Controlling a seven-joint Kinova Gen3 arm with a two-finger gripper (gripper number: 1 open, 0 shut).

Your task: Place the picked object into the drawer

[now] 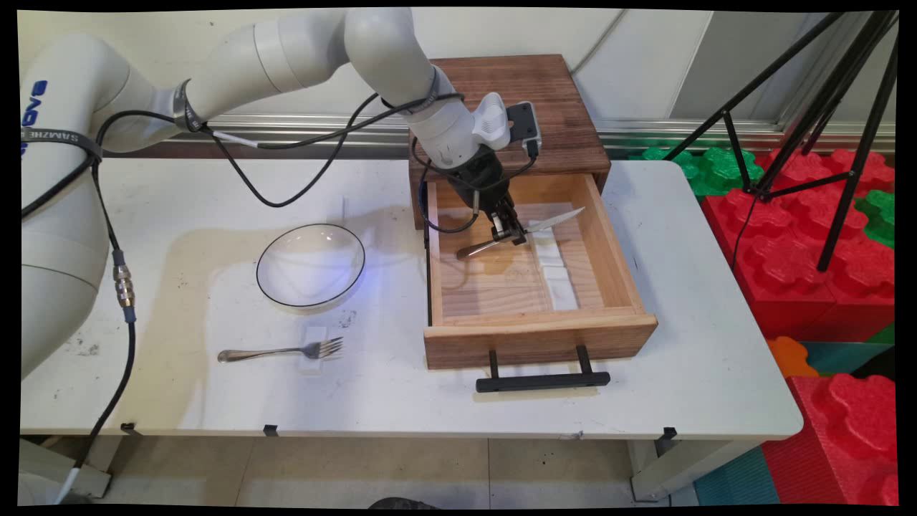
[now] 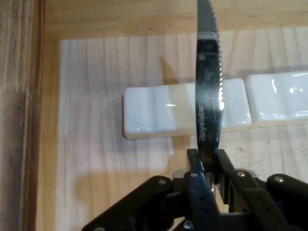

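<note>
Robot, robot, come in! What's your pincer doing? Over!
Pincer shut on knife, mid-length. Knife held above open wooden drawer, over white rests on its floor. Bowl and fork on table, apart.

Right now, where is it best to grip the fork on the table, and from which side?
Grip the fork at mid-handle, coming straight down from above. It lies flat, handle pointing left, tines raised on a small white rest, so the slim handle probably suits the claw closing across it.

A silver knife with a serrated edge sits in the black gripper. The drawer is pale wood grain with white tiles; its handle is black.
</note>
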